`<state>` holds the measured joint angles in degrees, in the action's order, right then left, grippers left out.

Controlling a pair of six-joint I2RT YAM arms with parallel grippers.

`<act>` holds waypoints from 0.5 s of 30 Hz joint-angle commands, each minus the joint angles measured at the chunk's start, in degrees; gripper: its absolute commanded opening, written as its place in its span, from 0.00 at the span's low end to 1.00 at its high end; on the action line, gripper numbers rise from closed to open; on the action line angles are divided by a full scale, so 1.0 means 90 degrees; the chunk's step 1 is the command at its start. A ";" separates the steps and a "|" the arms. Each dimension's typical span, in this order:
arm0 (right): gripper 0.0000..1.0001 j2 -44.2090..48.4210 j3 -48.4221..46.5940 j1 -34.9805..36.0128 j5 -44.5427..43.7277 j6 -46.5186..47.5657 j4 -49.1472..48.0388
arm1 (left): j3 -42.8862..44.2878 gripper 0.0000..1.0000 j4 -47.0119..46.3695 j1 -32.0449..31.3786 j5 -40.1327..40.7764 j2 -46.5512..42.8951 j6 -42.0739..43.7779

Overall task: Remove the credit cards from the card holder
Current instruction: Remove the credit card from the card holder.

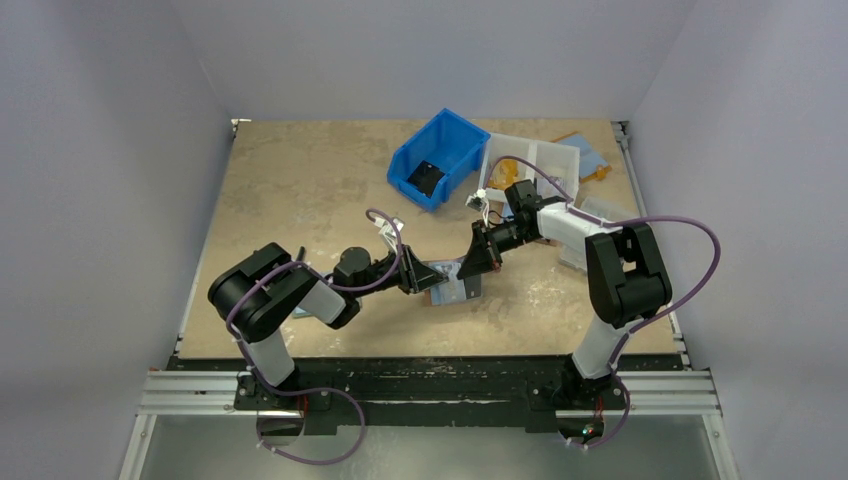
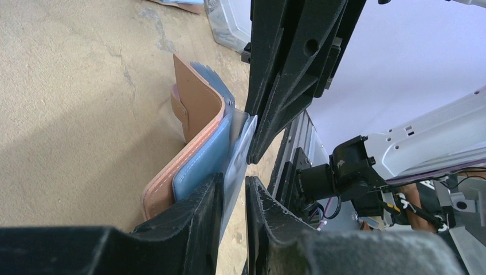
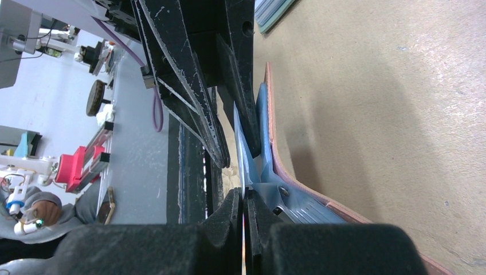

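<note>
Table (image 1: 300, 200): tan board.
Blue bin (image 1: 440, 158): far side, centre.
Left gripper (image 2: 234, 182): slightly spread, straddling the card's edge.
Right gripper (image 3: 245, 197): pressed together, pinching the card.
Card holder (image 2: 195, 103): mid-table, folded open between both grippers.
Card (image 2: 238, 154): pale, protruding from the holder.

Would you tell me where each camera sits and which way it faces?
Top external: above, behind the bases, overlooking the table; both arms show.
Left wrist: on the left arm, facing the card holder past the left gripper.
Right wrist: opposite, facing it past the right gripper.
Wrist views share the card holder and pale card.
</note>
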<state>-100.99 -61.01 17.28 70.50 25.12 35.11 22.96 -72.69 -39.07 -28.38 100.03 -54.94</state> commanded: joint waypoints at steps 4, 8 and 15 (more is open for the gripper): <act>0.02 -0.0048 -0.0154 0.0019 0.0317 0.0030 -0.0053 | -0.0097 0.20 -0.0242 0.0051 -0.0098 -0.0216 0.0024; 0.02 -0.0073 -0.0154 0.0014 0.0302 0.0022 -0.0054 | -0.0143 0.18 -0.0351 0.0079 -0.0132 -0.0201 -0.0031; 0.02 -0.0096 -0.0158 0.0014 0.0301 0.0028 -0.0044 | -0.0206 0.14 -0.0493 0.0094 -0.0192 -0.0204 -0.0097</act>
<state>-101.97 -61.01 17.30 71.09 25.12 35.11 21.65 -72.82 -38.63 -28.45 99.92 -55.22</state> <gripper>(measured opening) 0.070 0.151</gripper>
